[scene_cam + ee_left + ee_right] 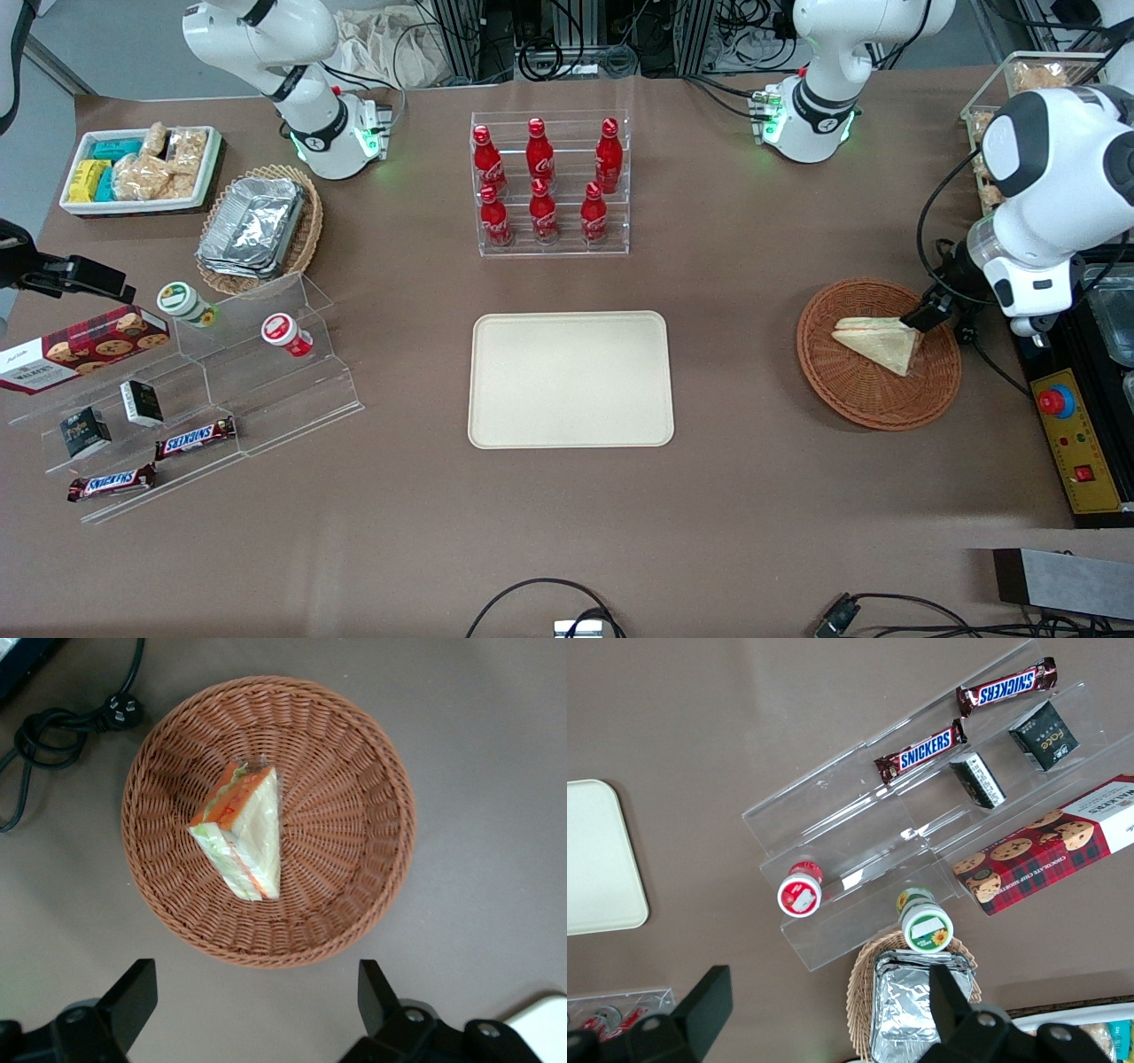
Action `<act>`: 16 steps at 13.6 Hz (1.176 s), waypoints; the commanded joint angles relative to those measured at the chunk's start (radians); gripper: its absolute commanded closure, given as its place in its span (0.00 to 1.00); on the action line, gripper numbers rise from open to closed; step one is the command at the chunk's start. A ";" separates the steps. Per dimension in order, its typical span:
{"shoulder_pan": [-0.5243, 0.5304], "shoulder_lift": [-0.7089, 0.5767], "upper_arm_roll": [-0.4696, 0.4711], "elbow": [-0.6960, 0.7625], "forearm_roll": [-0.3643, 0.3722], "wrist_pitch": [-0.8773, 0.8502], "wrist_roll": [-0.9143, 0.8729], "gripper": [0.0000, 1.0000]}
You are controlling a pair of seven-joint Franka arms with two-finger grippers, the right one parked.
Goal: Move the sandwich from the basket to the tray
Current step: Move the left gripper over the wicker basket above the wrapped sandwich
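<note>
Nearest the front camera, toward the parked arm's end of the table [567, 532]: a clear acrylic stepped stand [204, 390] carrying two Snickers bars [195, 437], two small dark boxes [142, 401], a red tartan cookie box [84, 347] and two small lidded cups [286, 335].

At the table's middle: the tray [570, 379], cream-beige, rectangular, lying flat, nothing on it.

Toward the working arm's end, about level with the tray: the basket [877, 390], round, reddish-brown wicker. Contents: the sandwich [879, 341], one triangular half, white bread, orange-red and green filling showing along its cut edge in the left wrist view, resting on the basket floor near its centre.

Over the basket's rim on the working arm's side: the gripper [252, 1001]. Fingers [133, 992] spread wide, holding nothing; clear of both sandwich and basket in the wrist view.

Beside the basket, at the table's working-arm edge: a black and yellow control box [1076, 443] with a red button.

Farther from the camera than the tray: a clear acrylic rack [549, 182] holding six red cola bottles [542, 211] in two rows, upright.

Farthest, toward the parked arm's corner: a tan wicker basket [301, 239] holding stacked foil containers [252, 226], and a white bin [142, 170] of bagged snacks.
</note>
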 commanded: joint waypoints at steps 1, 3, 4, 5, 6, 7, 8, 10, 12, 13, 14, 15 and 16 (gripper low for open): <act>0.001 -0.027 0.016 -0.075 -0.008 0.071 -0.004 0.00; 0.001 -0.021 0.023 -0.106 -0.006 0.111 0.001 0.00; 0.001 -0.010 0.040 -0.118 -0.005 0.136 0.001 0.00; 0.001 -0.007 0.051 -0.138 -0.005 0.169 0.007 0.00; 0.001 0.001 0.059 -0.161 -0.005 0.206 0.009 0.00; 0.001 0.010 0.063 -0.173 -0.001 0.234 0.010 0.00; 0.001 0.020 0.069 -0.175 -0.001 0.243 0.018 0.00; 0.001 0.045 0.091 -0.176 -0.001 0.274 0.024 0.00; 0.001 0.074 0.091 -0.182 -0.001 0.314 0.024 0.00; 0.001 0.082 0.091 -0.184 -0.001 0.327 0.024 0.00; 0.001 0.088 0.091 -0.186 -0.003 0.338 0.024 0.00; 0.001 0.099 0.091 -0.186 -0.003 0.346 0.024 0.00; 0.001 0.111 0.091 -0.187 -0.003 0.361 0.024 0.00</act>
